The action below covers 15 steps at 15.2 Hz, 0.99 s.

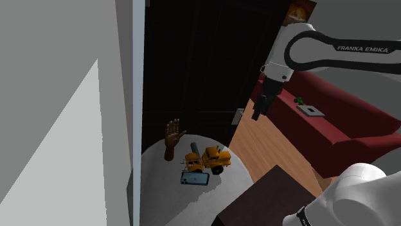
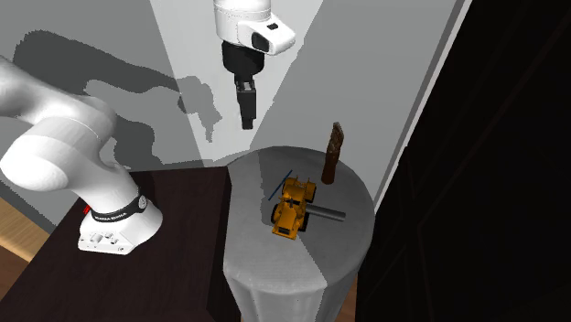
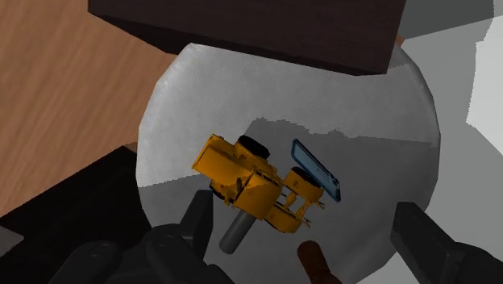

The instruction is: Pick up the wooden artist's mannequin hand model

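- Standing by a grey wall, a round white table.
- The all-black two-finger gripper hovers above, fingers apart, empty.
- A yellow toy truck sits mid-table.
- The brown wooden mannequin hand stands upright just beside the truck.
- A flat blue phone touches the truck.

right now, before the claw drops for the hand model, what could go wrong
The hand model stands upright near the round table edge; a glancing finger could tip it off. The yellow toy truck sits close beside it, so the open claw might bump it while descending.
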Motion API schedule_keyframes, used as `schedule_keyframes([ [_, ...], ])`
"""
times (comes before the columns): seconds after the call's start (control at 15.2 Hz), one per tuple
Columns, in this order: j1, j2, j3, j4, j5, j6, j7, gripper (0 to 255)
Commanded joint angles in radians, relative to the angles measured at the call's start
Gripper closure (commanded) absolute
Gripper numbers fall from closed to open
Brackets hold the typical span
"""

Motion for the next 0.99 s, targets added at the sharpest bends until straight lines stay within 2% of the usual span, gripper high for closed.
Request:
schedule_keyframes([
  [0.0,0.011,0.088,-0.014,0.035,0.02,0.038,-0.039,0],
  [0.46,0.045,0.383,-0.033,0.192,0.11,0.117,-0.164,0],
  [0.92,0.059,0.678,-0.018,0.415,0.204,0.125,-0.275,0],
])
